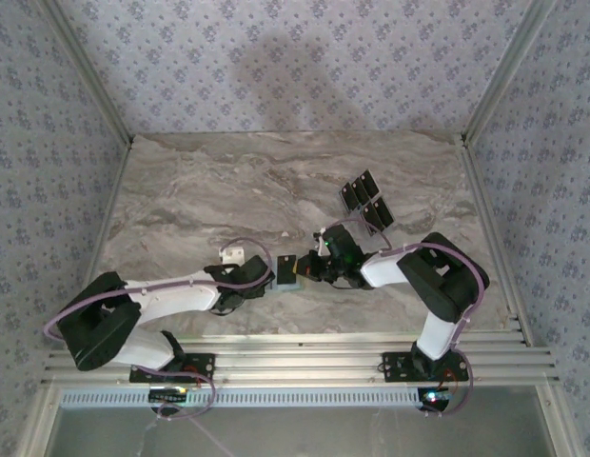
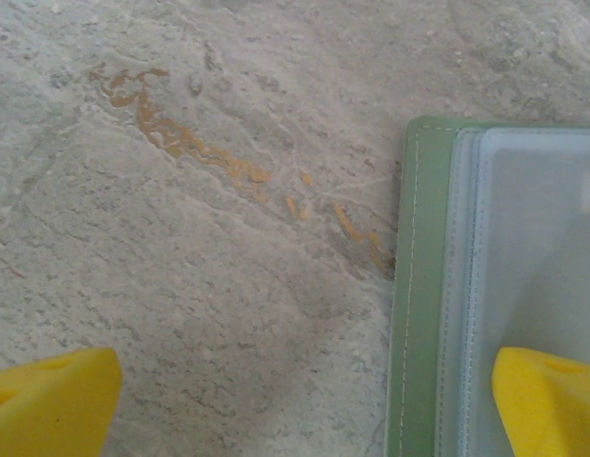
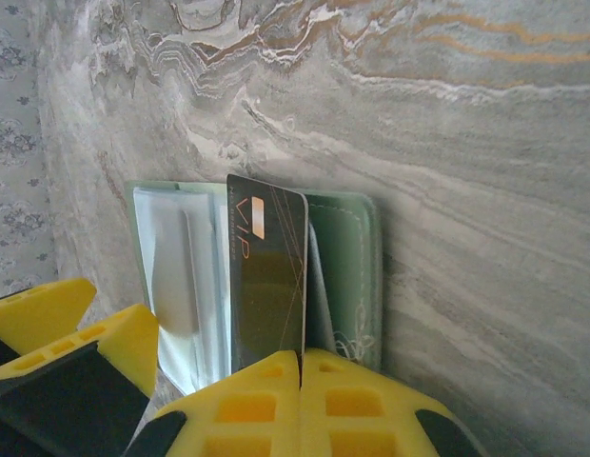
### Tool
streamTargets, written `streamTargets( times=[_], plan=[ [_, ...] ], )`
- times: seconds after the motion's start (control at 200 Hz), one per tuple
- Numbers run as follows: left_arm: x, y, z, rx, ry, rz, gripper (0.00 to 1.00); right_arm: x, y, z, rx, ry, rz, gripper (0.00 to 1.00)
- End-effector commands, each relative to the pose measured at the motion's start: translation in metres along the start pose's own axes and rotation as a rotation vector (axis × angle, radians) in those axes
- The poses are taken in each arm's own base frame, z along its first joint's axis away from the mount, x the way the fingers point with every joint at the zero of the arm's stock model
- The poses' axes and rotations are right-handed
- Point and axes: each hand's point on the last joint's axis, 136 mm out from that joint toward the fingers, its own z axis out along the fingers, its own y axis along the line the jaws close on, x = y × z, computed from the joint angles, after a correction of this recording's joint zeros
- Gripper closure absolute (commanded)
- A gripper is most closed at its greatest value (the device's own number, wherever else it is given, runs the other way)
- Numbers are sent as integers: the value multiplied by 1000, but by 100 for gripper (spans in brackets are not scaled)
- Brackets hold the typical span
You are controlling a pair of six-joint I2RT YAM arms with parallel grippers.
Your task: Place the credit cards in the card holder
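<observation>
The right claw (image 3: 302,367), pressed together, pinches one black card (image 3: 266,276) nearly flat over the opened card holder (image 3: 347,257). The holder lies on the marble table (image 1: 228,190), near centre, with its clear sleeves showing. The left claw (image 2: 304,400) is spread, straddling the holder's edge. The other credit cards (image 1: 366,202) lie fanned out farther right.

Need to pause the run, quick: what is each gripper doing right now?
Left gripper: open, holding nothing, straddling the edge of the card holder.
Right gripper: shut on a black credit card.
</observation>
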Motion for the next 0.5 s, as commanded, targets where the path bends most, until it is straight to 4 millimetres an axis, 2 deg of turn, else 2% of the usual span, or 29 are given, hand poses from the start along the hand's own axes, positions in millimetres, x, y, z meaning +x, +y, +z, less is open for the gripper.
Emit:
streamTargets(
  times=[0.0, 0.255, 0.495],
  plan=[
    [10, 24, 1, -106, 31, 39, 0, 5, -11, -2, 22, 17, 32, 100],
    [11, 21, 0, -97, 30, 31, 1, -6, 17, -13, -52, 2, -3, 100],
    [14, 21, 1, -106, 34, 33, 1, -5, 41, -17, -92, 0, -42, 100]
  ],
)
